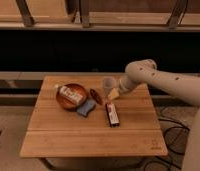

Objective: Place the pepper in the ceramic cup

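Observation:
The pepper [96, 96], slim and dark red-brown, lies on the wooden table [93, 132] between the orange-brown bowl [68, 100] and the gripper. The whitish ceramic cup [109, 84] stands upright just behind and to the right of the pepper, near the table's far edge. My gripper [113, 93] hangs well above the table, just in front of the cup and a short way right of the pepper. It does not appear to hold the pepper.
The bowl holds a white packet [69, 92]. A blue sponge [86, 107] lies in front of the bowl. A flat red-and-black bar [111, 114] lies in front of the gripper. My arm [163, 82] reaches in from the right. Cables lie on the floor at right.

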`<move>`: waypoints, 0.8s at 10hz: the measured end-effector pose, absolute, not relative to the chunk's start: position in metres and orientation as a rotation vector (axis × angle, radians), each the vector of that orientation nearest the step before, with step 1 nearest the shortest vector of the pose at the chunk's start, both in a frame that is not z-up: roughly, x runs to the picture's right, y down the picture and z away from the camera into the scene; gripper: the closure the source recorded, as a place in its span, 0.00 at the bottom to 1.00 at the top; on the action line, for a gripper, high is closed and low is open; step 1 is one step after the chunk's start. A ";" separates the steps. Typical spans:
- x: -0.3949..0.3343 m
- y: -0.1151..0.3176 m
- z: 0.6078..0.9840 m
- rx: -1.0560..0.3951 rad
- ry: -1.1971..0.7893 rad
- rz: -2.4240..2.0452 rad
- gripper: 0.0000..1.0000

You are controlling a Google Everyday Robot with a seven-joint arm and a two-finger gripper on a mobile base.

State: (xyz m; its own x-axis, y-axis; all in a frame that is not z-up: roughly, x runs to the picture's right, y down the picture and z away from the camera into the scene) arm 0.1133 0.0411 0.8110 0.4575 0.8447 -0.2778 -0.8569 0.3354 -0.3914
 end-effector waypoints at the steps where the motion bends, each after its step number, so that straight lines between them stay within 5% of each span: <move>1: 0.111 0.052 0.815 -0.530 0.076 1.138 0.35; 8: 0.051 0.061 0.880 -0.670 0.103 1.106 0.35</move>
